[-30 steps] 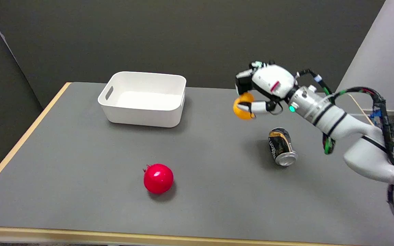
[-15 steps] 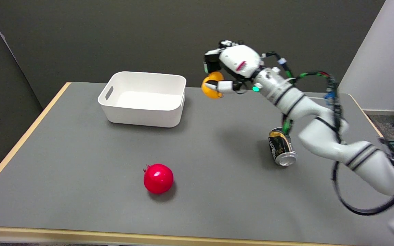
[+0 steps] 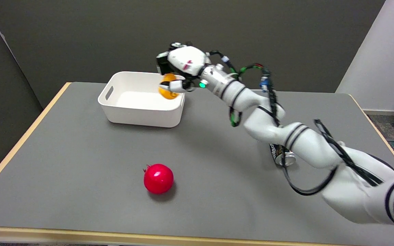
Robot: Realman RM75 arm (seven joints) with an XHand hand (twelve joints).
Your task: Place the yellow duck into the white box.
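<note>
Now the robot hand (image 3: 180,70) is gripping the yellow duck (image 3: 167,90) in its curled fingers, holding it above the right end of the white box (image 3: 142,118), so only lowering and letting go are remaining.

My robot hand (image 3: 178,70) covers most of the duck (image 3: 167,90) — only an orange-yellow curve shows. My arm hides part of the can (image 3: 281,155). The worktop (image 3: 80,153) runs off the bottom edge — and my arm runs off the right edge.
</note>
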